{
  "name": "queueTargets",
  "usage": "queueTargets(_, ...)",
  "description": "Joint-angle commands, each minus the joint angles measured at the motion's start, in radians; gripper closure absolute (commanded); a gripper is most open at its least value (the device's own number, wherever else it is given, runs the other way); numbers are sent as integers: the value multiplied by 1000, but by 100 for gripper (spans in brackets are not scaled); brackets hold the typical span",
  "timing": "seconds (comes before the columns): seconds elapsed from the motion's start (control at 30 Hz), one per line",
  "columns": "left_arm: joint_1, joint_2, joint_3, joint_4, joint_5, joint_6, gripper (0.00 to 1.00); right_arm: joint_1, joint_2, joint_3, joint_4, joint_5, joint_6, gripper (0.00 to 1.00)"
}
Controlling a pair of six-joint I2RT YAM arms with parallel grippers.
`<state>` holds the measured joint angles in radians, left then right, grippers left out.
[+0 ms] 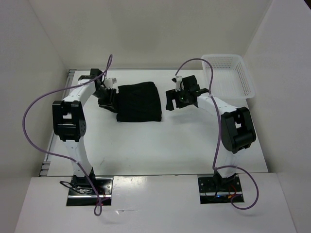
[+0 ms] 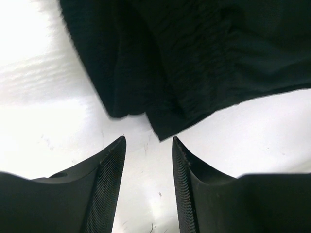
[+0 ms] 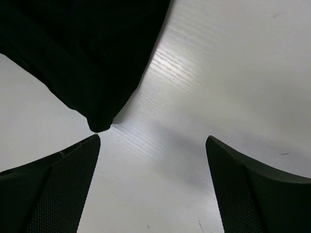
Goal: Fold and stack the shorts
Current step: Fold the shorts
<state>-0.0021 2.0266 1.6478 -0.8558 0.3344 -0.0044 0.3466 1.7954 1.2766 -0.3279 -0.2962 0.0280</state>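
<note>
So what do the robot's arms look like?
They are two skinny white arms, the left arm and the right arm, with chunky black joints. A thin purple cable loops along each one. Each arm ends in a black gripper, the left gripper and the right gripper. Their pointy fingers have a bumpy, mesh-like surface.

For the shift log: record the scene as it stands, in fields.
shorts: black, folded into a rough rectangle, lying mid-table
left gripper: open, empty, just short of a corner of the shorts
right gripper: open wide, empty, beside the shorts' other side, not touching
basket: white mesh, far right corner, nothing seen inside
table: white
</note>
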Motion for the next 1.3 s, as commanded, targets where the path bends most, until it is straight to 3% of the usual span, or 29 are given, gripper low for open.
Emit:
queueTargets(0.0,33,-153,-40,53,-32,4,49,-21,-39,99,-8,11,-69,6)
queueTargets(0.13,198,-357,-175,211,-120,4,44,-60,-117,139,-95,41,-152,0)
queueTargets(0.27,361,-485,-310,255,-120,4,34,-141,-213,95,-48,178,-181,0)
queueTargets(0.4,401,-587,-423,285,-129,4,28,-247,-333,9,47,322,-192,0)
queueTargets(0.57,484,-651,-467,294,-60,4,23,-327,-519,-78,58,289,-201,0)
queueTargets(0.9,484,-736,-479,276,14,4,0,-347,-723,-238,29,232,-169,0)
queueTargets(1.1,429,-737,-499,287,-190,4,0,-347,-804,-295,9,223,-172,0)
queueTargets(1.27,429,-770,-536,287,-147,4,0,-347,-815,-316,0,212,-181,0)
